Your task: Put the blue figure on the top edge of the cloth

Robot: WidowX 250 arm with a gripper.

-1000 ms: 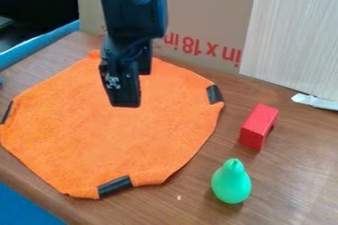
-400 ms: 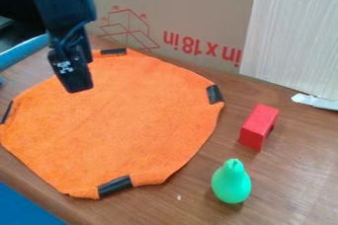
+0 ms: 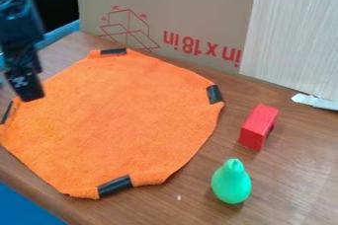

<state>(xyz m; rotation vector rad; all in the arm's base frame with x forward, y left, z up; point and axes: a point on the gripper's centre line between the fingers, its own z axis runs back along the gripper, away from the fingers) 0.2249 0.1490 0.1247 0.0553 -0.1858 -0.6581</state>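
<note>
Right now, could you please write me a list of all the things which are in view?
orange fabric cloth: one, on the table
flat strips: four, black, around the cloth's edge
pear-shaped object: one, green, near right
rectangular block: one, red, right of the cloth
wooden table: one, brown, beneath
cardboard panel: one, tan with red print, behind
wood-grain board: one, pale, against the cardboard
scrap: one, white, below the board
crumb: one, pale, near the front
blue surfaces: two areas, lower left and upper left
robot gripper: one, black, over the cloth's left side
</note>
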